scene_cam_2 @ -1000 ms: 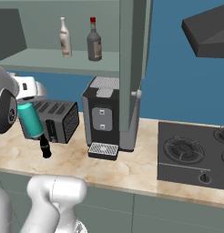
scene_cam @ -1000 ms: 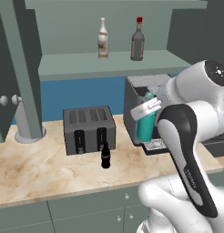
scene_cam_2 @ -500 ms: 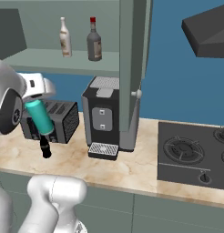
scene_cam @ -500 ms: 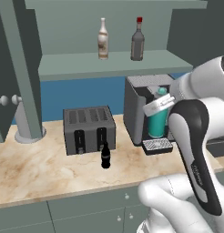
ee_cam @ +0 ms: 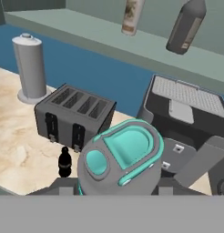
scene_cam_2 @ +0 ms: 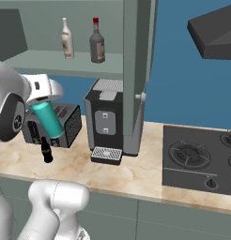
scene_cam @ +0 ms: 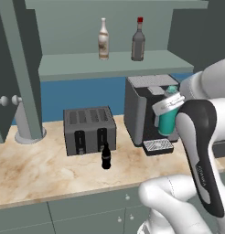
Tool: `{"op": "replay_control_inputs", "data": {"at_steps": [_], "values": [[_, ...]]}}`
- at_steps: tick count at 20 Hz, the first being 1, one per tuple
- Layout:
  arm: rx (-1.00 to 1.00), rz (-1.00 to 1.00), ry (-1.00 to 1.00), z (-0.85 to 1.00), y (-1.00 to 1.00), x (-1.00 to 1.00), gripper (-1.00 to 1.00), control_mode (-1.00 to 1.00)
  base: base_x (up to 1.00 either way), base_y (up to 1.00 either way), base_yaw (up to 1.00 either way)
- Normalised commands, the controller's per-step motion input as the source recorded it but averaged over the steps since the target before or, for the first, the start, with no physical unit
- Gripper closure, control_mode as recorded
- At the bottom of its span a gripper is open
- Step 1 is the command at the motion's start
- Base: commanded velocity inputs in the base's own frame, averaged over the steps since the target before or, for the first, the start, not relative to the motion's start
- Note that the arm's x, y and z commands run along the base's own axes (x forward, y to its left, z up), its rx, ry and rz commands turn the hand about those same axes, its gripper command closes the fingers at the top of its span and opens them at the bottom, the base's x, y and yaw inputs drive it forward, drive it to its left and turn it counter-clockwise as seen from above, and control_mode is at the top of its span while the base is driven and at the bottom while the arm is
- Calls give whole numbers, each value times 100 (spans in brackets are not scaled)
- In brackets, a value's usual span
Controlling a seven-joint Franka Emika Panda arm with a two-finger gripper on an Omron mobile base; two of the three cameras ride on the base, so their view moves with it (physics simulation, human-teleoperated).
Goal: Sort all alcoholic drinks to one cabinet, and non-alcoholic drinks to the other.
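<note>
My gripper is shut on the teal flask, holding it tilted in the air in front of the coffee machine. Its grey cap fills the near part of the hand view. In the right base view the teal flask hangs above the counter, just over the small black bottle. That small black bottle stands on the counter before the toaster. The pale cream bottle and the red-capped dark grey bottle stand side by side on the open cabinet shelf.
A grey paper towel roll stands at the counter's left. An open cabinet door hangs right of the coffee machine. A stove and hood are further right. The marble counter edge runs along the front.
The arm has carried the teal flask a little to the right. The bottles have not moved.
</note>
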Motion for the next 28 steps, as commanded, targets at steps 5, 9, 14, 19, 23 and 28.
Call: {"op": "replay_control_inputs", "data": {"at_steps": [5, 9, 14, 19, 23, 28], "values": [[-3, -5, -1, 10, -26, -4, 100, -100, 0, 0, 0], [-1, -5, -1, 13, -25, -2, 100, -100, 0, 0, 0], [-1, -5, -1, 15, -16, 0, 100, -100, 0, 0, 0], [2, -7, -2, 12, -3, 0, 100, -100, 0, 0, 0], [8, -12, -8, 5, 0, 0, 100, -100, 0, 0, 0], [10, -14, -8, 3, 0, 0, 100, -100, 0, 0, 0]]}}
